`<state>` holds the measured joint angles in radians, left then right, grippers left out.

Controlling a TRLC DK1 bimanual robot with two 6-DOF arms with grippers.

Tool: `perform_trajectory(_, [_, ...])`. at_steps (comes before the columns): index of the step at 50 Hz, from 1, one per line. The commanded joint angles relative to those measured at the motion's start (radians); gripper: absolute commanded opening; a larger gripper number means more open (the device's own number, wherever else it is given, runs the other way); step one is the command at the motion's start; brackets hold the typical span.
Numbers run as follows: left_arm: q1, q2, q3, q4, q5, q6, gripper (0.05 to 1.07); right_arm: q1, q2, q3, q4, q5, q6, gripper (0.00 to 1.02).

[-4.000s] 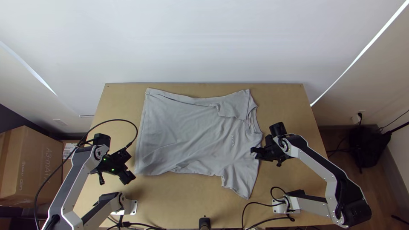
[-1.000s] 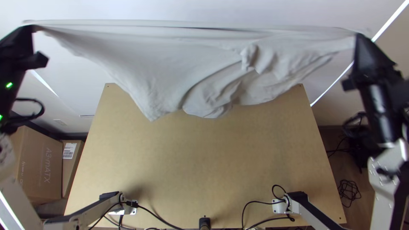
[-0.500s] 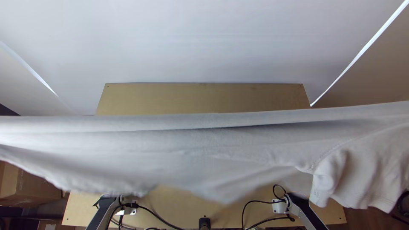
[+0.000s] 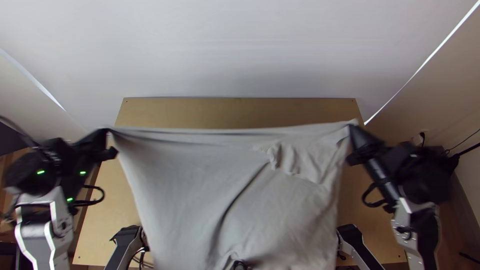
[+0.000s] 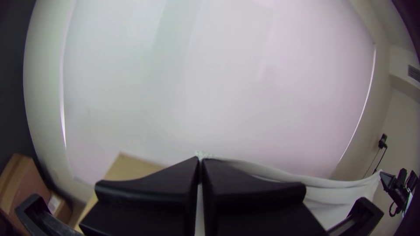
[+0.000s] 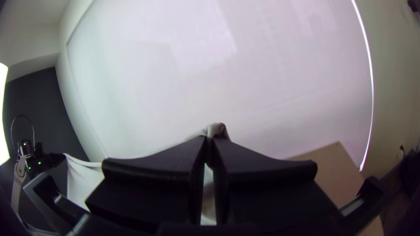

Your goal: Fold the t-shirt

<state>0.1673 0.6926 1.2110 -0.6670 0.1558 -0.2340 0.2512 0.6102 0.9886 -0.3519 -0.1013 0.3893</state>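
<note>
The grey t-shirt [image 4: 200, 175] is stretched between both grippers above the table, its upper edge nearly straight and the rest hanging toward the near side. A sleeve bunches at its upper right. My left gripper [image 4: 107, 132] is shut on the upper left corner; in the left wrist view, the left gripper [image 5: 200, 161] has a bit of cloth between its tips. My right gripper [image 4: 350, 128] is shut on the upper right corner, and in the right wrist view the right gripper [image 6: 210, 142] pinches a small tuft of the shirt [image 6: 217, 130].
The wooden table [image 4: 240, 111] lies beneath, its far strip bare beyond the shirt. Cardboard boxes [image 5: 26, 183] stand beyond its left side. Cables and a dark bag are on the floor at the right. A pale wall rises behind the table.
The shirt lay spread on the table, then was lifted by both grippers. Since the last earlier frame it appears lower, with both grippers back in sight.
</note>
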Motion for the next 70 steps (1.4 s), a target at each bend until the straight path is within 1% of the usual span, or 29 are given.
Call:
perform_trajectory(1, [-0.002,-0.034,-0.208,0.101,0.011,0.024,0.08,0.03,-0.047,-0.16,0.079,0.017,0.022,0.02])
perform_trajectory(7, [-0.005,-0.001,-0.381,0.207,0.022,0.045,0.08,0.039,0.006,-0.331,0.192,0.017,0.023,0.02])
perform_trajectory(13, [-0.014,0.087,-0.467,0.303,0.031,0.051,0.08,0.042,0.126,-0.419,0.318,0.017,0.023,0.02])
perform_trajectory(19, [-0.028,0.211,-0.492,0.386,0.031,0.068,0.08,0.04,0.289,-0.447,0.455,0.017,0.02,0.02])
perform_trajectory(29, [-0.034,0.47,-0.45,0.514,0.031,0.099,0.08,0.023,0.571,-0.415,0.626,0.017,0.014,0.02])
perform_trajectory(44, [-0.038,0.809,-0.28,0.616,0.031,0.117,0.08,-0.038,0.922,-0.228,0.677,0.017,-0.004,0.02])
perform_trajectory(54, [-0.046,0.978,-0.142,0.619,0.031,0.111,0.08,-0.059,1.094,-0.094,0.677,0.017,-0.01,0.02])
perform_trajectory(70, [-0.049,1.216,0.102,0.593,0.028,0.105,0.08,-0.066,1.286,0.099,0.677,0.018,-0.013,0.02])
